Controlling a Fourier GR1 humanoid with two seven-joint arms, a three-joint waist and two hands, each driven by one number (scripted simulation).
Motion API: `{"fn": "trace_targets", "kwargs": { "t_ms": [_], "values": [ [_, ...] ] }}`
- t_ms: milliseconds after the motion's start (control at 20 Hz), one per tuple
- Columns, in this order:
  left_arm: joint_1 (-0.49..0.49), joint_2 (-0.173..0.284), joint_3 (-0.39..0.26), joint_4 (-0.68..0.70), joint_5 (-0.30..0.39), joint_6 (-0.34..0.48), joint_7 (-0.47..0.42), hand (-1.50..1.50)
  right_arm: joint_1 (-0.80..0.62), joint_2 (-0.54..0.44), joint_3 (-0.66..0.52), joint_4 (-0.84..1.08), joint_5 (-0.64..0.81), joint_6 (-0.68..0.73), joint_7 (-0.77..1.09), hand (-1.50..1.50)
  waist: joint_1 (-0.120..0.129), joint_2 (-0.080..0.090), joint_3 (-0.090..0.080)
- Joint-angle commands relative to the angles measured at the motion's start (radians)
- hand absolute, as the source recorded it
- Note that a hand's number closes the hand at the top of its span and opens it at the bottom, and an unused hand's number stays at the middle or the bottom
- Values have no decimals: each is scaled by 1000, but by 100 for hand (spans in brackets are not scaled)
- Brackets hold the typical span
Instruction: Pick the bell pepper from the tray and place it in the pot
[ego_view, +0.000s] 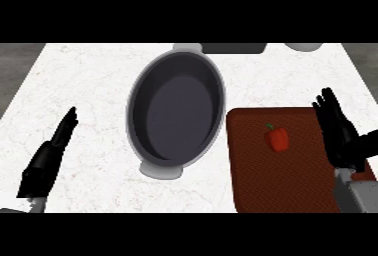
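Left hand (50, 152): low at the view's left, fingers straight and together, pointing up and slightly right, holding nothing; it lies on or just above the bare counter (81, 85), well apart from everything else, and reads as resting, likely because the work lies on the other side; pot (176, 114): dark oval vessel with pale lug handles at its far and near ends, long axis running away from the robot with a slight lean to the right, nothing visible inside; it stands at mid-counter, just left of the tray and close to touching its edge, so a carry from tray to pot would be short; tray (258, 175): dark red-brown slab at lower right, its near part running out of view; bell pepper (277, 139): small, red, lying on the tray's far half, apart from both hands; green stem at its far end, tipped a little left, so its long axis runs near-to-far, roughly parallel with the pot's; right hand (341, 131): over the tray's right edge, fingers extended and spread, gripping nothing, beside the pepper but not touching; judged to be placed for the pick, which is not yet made.
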Motion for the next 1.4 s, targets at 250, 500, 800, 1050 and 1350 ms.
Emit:
{"fn": "trace_targets", "kwargs": {
  "t_ms": [250, 500, 800, 1050, 1350],
  "values": [
    [-6, 45, 158, 72, 56, 17, 105, 0, 130, -163, -96, 42, 39, -92, 242, 150, -5, 2, 2],
    [32, 38, 127, 48, 74, -15, 126, 0, 209, -215, 11, 16, 511, -465, -81, -150, -5, -3, 2],
    [37, -25, 118, -31, -10, 32, 211, 0, 347, -195, 41, -212, 582, -441, 39, -150, 4, 0, 4],
    [46, -22, 113, 12, -12, 6, 159, 0, 266, -334, 119, -370, 681, -273, 456, -150, 12, 1, 0],
    [0, -9, 128, -6, -3, -27, 213, 0, 30, -364, 200, -337, 675, 2, 715, -150, 30, 5, 2]
  ]
}}
